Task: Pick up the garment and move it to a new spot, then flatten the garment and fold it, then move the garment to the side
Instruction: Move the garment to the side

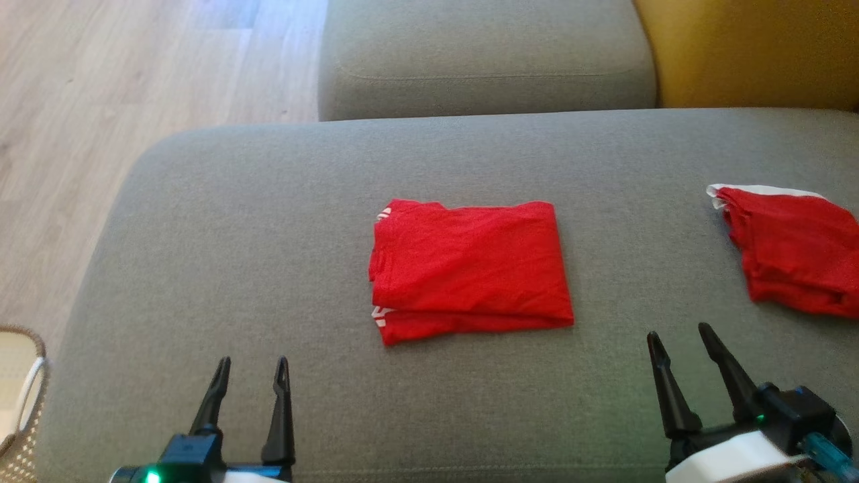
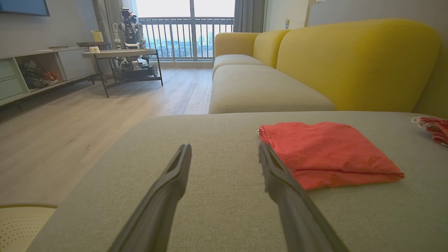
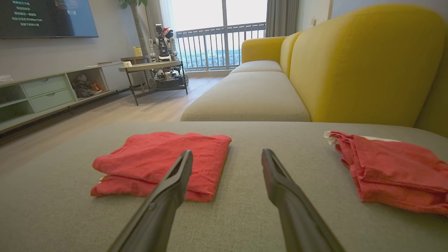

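Now, head view: folded garment (image 1: pixel 470 268) on grey cushion (image 1: pixel 255 221), ahead of both grippers, between them, long axis crosswise. Left gripper (image 1: pixel 254 363) fingers apart, empty; right gripper (image 1: pixel 677 332) likewise, seemingly nearer. Left wrist view: garment (image 2: pixel 325 150) ahead-right of spread fingers. Right wrist view: garment (image 3: pixel 164 157) ahead-left; second red garment (image 3: pixel 395 171) ahead-right, so side move looks like right arm's.

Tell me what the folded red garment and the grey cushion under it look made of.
The red garment looks like thin, soft cloth, likely a cotton-type knit, matte: it creases softly and its folded layers lie limp. The grey cushion looks like woven upholstery fabric, matte, with a fine heathered weave; its filling is hidden.
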Available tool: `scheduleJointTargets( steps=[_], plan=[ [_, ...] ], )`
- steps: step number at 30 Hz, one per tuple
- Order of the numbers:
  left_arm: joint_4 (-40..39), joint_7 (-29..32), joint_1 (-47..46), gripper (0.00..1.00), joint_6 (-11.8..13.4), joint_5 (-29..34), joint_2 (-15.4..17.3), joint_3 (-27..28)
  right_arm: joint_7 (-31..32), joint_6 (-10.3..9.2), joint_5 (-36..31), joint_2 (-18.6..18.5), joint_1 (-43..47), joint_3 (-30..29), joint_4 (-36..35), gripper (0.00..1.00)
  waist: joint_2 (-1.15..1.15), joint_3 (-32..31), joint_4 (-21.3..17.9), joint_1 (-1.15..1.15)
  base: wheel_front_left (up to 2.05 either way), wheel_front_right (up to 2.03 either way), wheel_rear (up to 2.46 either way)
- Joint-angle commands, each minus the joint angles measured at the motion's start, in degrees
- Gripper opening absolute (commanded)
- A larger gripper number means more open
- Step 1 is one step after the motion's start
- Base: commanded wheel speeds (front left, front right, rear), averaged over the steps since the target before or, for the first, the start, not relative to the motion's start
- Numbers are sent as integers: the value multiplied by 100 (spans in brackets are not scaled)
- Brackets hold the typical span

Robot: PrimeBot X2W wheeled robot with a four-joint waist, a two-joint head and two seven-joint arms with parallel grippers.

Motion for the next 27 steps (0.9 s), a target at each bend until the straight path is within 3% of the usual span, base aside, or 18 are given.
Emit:
scheduleJointTargets(
  steps=[1, 8, 18, 27],
  plan=[
    [-159, -70, -224, 100, -48, 53, -69, 206, -60, -2, 55, -49, -205, 110, -150, 100, 0, 14, 57, 0, 0, 0, 0],
    [-111, -70, -249, 100, -175, 176, -164, 158, -60, -2, 744, -49, -505, 121, 603, 100, 0, 84, 432, 0, 0, 0, 0],
    [-175, -70, -485, 100, -293, 266, -277, -54, -6, -2, 1532, -53, -2080, -331, 2302, 100, 0, 691, 1056, 0, 0, 0, 0],
    [-241, -70, -1000, 100, -292, 244, -347, -293, 833, -2, 1981, -410, -3498, -278, 3539, 100, 0, 1476, 1339, 0, 0, 0, 0]
  ],
)
